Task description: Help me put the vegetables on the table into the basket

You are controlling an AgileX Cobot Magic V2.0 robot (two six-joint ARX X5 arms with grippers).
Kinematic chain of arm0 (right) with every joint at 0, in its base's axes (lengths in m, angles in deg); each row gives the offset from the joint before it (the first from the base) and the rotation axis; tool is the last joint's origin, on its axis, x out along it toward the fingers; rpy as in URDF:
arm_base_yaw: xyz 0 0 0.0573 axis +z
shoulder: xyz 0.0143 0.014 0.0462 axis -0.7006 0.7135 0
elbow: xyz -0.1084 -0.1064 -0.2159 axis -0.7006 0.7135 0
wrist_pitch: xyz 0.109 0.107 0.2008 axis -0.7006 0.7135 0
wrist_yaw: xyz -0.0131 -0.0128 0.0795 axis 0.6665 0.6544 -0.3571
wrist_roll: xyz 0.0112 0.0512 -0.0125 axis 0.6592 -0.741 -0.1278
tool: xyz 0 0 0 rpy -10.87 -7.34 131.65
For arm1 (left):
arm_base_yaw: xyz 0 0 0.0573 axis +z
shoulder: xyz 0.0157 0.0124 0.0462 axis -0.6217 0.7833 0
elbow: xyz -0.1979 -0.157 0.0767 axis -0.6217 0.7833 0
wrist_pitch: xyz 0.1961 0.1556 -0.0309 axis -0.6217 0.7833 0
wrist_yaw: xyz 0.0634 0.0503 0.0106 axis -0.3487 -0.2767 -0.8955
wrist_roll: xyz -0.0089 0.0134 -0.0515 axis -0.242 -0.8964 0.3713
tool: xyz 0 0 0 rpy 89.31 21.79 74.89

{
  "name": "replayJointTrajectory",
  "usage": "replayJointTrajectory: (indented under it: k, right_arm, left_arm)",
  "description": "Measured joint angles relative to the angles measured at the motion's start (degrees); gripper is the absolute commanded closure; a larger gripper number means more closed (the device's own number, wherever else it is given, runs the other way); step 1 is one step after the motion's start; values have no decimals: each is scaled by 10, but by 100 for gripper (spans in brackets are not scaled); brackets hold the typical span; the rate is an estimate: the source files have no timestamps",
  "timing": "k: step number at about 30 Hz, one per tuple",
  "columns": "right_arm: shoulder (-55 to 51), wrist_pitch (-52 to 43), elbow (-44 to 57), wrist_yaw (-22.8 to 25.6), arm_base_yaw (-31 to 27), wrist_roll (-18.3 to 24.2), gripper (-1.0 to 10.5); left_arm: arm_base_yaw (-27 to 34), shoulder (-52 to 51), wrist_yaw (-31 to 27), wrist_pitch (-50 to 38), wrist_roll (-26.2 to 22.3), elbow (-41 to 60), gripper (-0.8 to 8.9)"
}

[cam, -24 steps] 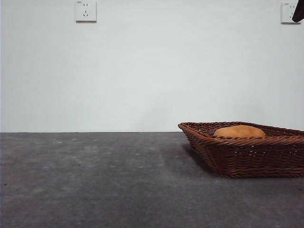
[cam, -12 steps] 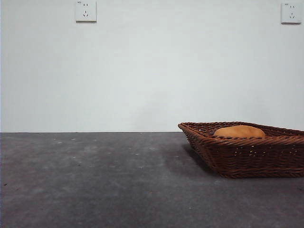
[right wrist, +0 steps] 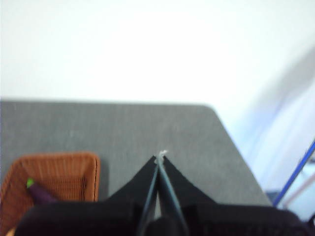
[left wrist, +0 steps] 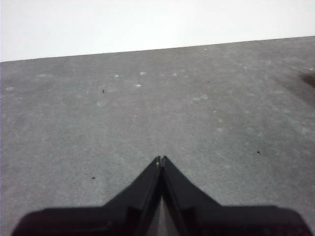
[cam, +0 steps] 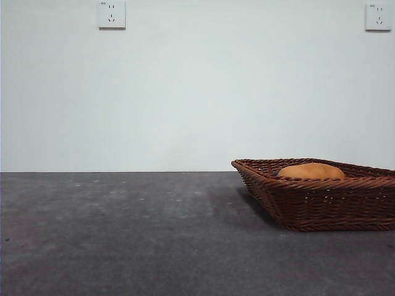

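Note:
The reddish-brown wicker basket (cam: 321, 197) stands on the dark grey table (cam: 123, 234) at the right of the front view. The orange-brown potato (cam: 310, 171) lies in it, showing above the rim. In the right wrist view the basket (right wrist: 64, 172) holds the purple eggplant (right wrist: 42, 195) with its green stem. The corn cob is hidden from view. My right gripper (right wrist: 161, 156) is shut and empty, high above the table beside the basket. My left gripper (left wrist: 161, 159) is shut and empty over bare table. Neither arm shows in the front view.
Two wall sockets (cam: 112, 14) sit high on the white wall behind the table. The table's far edge and right corner (right wrist: 209, 105) show in the right wrist view, with a blue rod (right wrist: 295, 172) beyond the table's side.
The black gripper tip at the top right corner of the front view has moved out of sight. The basket and potato have not moved.

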Motion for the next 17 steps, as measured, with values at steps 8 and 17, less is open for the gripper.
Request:
replayJointTrajectory:
  k: [8, 17]
  right_arm:
    - [-152, -158, 202, -5, 0, -25, 946]
    - [-286, -336, 496, -5, 0, -42, 946]
  left_arm:
    - [0, 0, 0, 0, 0, 0, 817]
    - [0, 0, 0, 0, 0, 0, 817]
